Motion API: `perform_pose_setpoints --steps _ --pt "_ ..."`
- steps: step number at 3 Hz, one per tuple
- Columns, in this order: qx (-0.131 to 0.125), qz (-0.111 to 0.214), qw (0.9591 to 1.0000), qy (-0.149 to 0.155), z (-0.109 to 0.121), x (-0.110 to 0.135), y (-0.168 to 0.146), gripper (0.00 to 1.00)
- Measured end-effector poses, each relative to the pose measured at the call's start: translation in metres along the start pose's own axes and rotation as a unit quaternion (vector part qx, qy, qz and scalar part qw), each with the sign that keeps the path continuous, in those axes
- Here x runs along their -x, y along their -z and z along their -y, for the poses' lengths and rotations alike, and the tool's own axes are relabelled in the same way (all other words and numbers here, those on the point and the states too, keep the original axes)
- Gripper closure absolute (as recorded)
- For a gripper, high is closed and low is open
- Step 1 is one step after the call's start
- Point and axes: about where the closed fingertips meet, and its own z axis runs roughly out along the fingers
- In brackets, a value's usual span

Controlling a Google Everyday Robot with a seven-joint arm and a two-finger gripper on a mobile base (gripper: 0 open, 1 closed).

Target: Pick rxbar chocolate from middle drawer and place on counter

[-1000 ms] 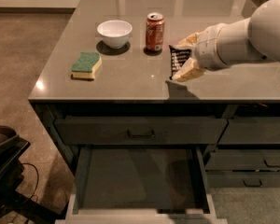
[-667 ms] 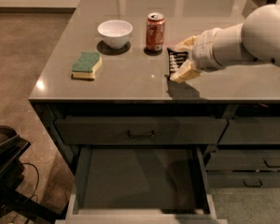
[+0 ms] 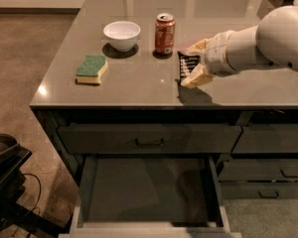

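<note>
The big shiny grey-brown stone counter (image 3: 139, 81) has the wide dark grey middle drawer (image 3: 149, 195) open and bare at its six o'clock. My gripper (image 3: 194, 63) is letting go of the small black-wrapped rxbar chocolate (image 3: 185, 66) on edge, at four o'clock from the red soda can (image 3: 164, 33). I think only opening fully is left.

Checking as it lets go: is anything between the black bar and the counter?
Nothing visible: the gripper is letting go of the flat black-wrapped bar over bare glossy grey-brown stone counter, near the red soda can.

One bowl (image 3: 121, 33), can (image 3: 165, 33), sponge (image 3: 92, 68), bar (image 3: 185, 62), gripper (image 3: 188, 67) over counter (image 3: 139, 89)
</note>
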Motion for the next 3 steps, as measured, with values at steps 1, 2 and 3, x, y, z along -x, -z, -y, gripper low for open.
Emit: perform_pose_setpoints --steps 1,2,3 --pt "0.000 0.000 1.0000 0.000 0.0000 0.0000 0.0000 0.36" --pt "0.000 0.000 1.0000 0.000 0.0000 0.0001 0.0000 0.12" --pt "0.000 0.000 1.0000 0.000 0.0000 0.0001 -0.0001 0.00"
